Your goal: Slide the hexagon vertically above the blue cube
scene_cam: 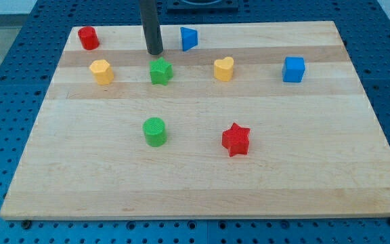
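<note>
Down low just behind the green star [160, 71], my tip [154, 52], a bare rod holding nothing, has yet to reach the yellow hexagon [101, 71] at the counter's [195, 183] left, far from the blue cube [293, 69], so next it must get behind the hexagon.

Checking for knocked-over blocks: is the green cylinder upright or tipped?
Upright: the green cylinder shows its round top face, standing on the board.

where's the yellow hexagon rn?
The yellow hexagon sits near the board's left edge in the view's upper part, just below-right of the red cylinder and left of the green star. My tip is behind that star.
</note>
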### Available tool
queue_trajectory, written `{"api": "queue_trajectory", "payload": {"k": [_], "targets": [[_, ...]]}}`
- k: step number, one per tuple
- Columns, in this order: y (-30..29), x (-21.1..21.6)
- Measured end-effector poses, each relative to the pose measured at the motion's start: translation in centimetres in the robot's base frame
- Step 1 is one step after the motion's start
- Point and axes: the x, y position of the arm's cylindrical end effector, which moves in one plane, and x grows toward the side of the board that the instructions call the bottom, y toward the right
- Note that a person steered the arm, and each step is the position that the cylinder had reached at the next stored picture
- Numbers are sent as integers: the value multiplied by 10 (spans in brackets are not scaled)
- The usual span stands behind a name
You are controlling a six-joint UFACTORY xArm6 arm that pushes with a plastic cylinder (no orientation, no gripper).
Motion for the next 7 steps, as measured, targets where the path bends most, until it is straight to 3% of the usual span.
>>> {"api": "queue_trajectory", "payload": {"k": [3, 4, 5, 7], "targets": [[-3, 58], [7, 119], [-11, 147], [-164, 142]]}}
